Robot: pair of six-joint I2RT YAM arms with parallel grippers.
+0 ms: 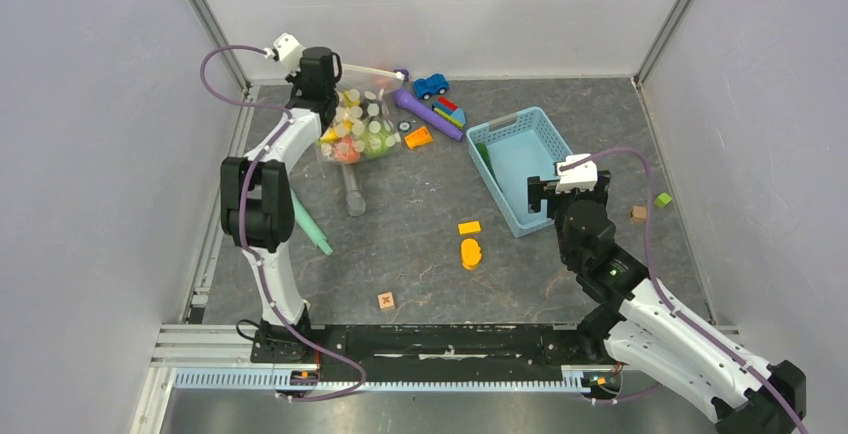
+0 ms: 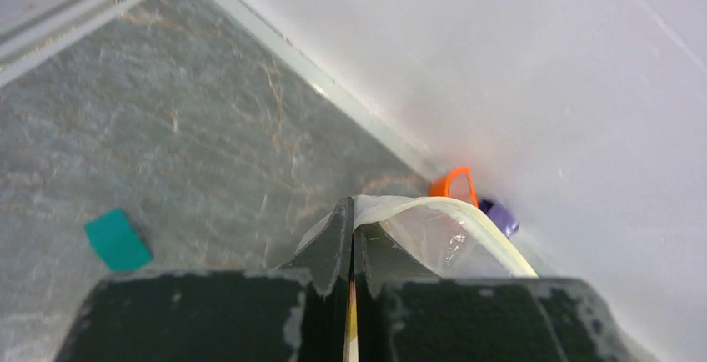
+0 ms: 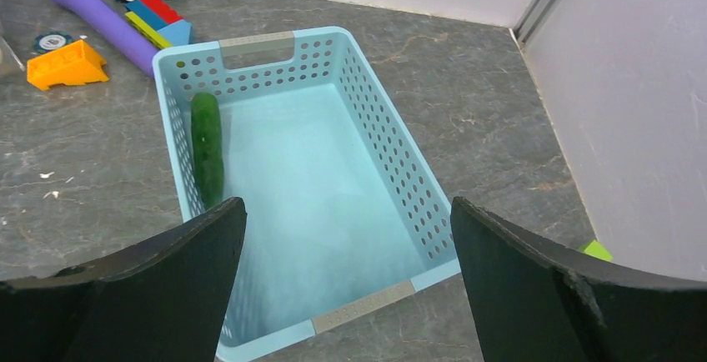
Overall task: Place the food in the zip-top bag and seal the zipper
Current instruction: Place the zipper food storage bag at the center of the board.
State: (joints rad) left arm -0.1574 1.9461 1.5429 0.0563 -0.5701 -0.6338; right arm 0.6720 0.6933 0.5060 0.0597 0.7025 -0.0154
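Observation:
The clear polka-dot zip-top bag lies at the back left and hangs from its top edge. Yellow, pink-red and green toy food shows through it. My left gripper is shut on the bag's mouth edge. In the left wrist view the jaws pinch the whitish zipper strip, which curves away to the right. My right gripper is open and empty above the near end of the light blue basket. A green cucumber lies in the basket along its left wall.
A purple cylinder, a blue toy car and an orange block lie right of the bag. Yellow and orange blocks, a wooden cube, a teal stick and a clear tube lie mid-table. Walls enclose the table on three sides.

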